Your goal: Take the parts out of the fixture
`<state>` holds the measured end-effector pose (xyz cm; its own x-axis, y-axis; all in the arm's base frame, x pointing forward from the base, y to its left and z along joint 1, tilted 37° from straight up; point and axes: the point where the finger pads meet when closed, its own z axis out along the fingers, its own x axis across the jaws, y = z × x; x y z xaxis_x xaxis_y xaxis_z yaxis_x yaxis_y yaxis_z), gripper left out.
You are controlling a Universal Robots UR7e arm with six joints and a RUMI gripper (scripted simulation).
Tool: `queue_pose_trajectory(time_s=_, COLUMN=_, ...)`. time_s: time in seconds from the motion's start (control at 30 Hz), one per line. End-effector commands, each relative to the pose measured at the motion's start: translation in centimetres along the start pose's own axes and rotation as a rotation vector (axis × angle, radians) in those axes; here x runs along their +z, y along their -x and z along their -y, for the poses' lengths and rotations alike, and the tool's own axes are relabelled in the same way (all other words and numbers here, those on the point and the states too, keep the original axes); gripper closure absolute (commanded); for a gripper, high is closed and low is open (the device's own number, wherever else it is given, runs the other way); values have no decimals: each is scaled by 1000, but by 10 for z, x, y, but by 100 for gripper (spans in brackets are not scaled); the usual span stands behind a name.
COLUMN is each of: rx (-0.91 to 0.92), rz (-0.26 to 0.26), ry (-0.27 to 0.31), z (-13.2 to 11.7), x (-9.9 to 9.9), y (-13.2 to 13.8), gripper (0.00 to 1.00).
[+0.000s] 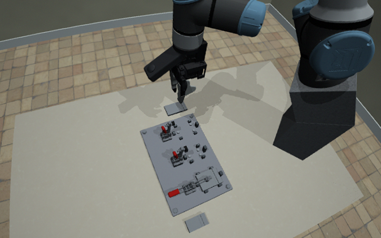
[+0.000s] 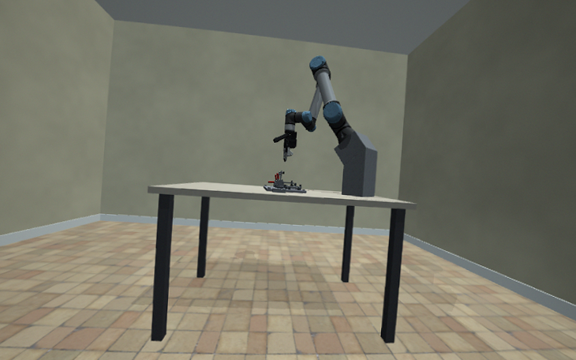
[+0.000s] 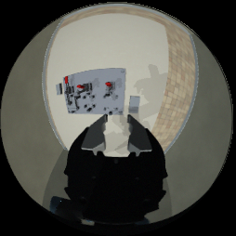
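The grey fixture plate [image 1: 165,175] [image 3: 119,102] lies on the table with three red-handled clamps. One flat grey part [image 1: 210,184] sits in the fixture at the near end in the top view, with the arm of the clamp [image 1: 187,187] over it and that red handle low. The other two nests hold no part; their clamps [image 1: 165,134] [image 1: 177,158] have raised arms. A second part [image 1: 174,109] [image 3: 134,102] lies flat beside the far end, and a third [image 1: 196,223] [image 3: 59,89] beside the near end. My gripper [image 1: 177,95] [image 2: 285,160] [image 3: 117,114] is open and empty above the table, near the second part.
Small dark blocks and pins stand on the fixture around the nests. The robot's grey pedestal [image 1: 318,110] [image 2: 359,171] stands on the table [image 1: 72,163] [image 2: 231,194], to the right of the fixture in the top and exterior views. The arm casts shadows over the table's far side.
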<state>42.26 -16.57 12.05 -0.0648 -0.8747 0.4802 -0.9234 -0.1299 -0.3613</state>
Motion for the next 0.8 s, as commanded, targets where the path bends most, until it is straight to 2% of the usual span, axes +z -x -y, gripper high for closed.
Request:
queue_pose_trajectory(time_s=0.0, rx=8, rz=-11, ry=2, z=11, x=0, y=19, gripper=72)
queue_pose_trajectory(time_s=0.13, rx=8, rz=-10, ry=2, z=15, x=0, y=26, gripper=72)
queue_pose_trajectory(time_s=0.63, rx=8, rz=-10, ry=2, z=43, x=1, y=91, gripper=72)
queue_pose_trajectory(time_s=0.77, rx=7, rz=-9, ry=3, z=47, x=1, y=100, gripper=72)
